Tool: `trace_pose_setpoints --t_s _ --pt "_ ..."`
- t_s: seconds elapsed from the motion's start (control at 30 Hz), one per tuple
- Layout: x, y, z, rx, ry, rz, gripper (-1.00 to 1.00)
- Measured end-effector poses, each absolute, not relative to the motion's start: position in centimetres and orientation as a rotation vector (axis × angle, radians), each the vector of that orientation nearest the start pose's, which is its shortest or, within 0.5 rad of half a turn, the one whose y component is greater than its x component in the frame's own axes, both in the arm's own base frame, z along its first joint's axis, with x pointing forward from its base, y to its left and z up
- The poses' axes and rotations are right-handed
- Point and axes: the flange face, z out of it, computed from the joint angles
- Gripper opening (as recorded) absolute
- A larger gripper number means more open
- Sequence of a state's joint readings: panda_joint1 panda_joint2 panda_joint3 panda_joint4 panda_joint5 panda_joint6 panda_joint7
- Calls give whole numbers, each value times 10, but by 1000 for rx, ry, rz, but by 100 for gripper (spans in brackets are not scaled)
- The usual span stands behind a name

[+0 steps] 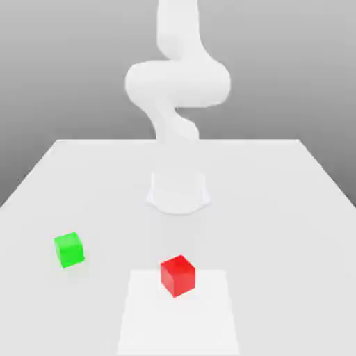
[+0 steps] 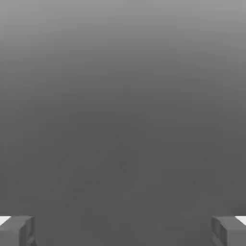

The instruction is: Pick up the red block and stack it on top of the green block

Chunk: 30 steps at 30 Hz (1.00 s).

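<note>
Claw: our gripper stands wide, holding nothing.
Approach: we are still set back behind the red block, near-right of the green block.

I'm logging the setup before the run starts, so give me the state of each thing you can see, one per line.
Red block: resting flat on the table, on a lighter square patch, not held.
Green block: on the table, apart from the red block, nothing stacked on it.
Claw: open, fingers wide apart, nothing between them.
Arm: upright behind the blocks.
</note>
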State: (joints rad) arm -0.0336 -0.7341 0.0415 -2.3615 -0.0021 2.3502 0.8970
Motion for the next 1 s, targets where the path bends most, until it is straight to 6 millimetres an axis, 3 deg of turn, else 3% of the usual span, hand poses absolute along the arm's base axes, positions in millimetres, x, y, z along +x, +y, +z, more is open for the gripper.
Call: trace_pose_setpoints --t_s 0.13,0.3,0.43,0.57,0.67,0.97,1.0 --pt "412 14 562 -2422 1421 -758 0" --pt "425 9 437 -2344 1754 -523 0" --pt "407 3 336 -2226 2042 -314 0" --pt "362 0 234 -2035 2358 -68 0" --pt "351 -1 201 -1974 2436 -14 0" --pt "347 0 147 -1971 2444 -2 0" --pt "346 0 144 -1972 2444 -1 -100"
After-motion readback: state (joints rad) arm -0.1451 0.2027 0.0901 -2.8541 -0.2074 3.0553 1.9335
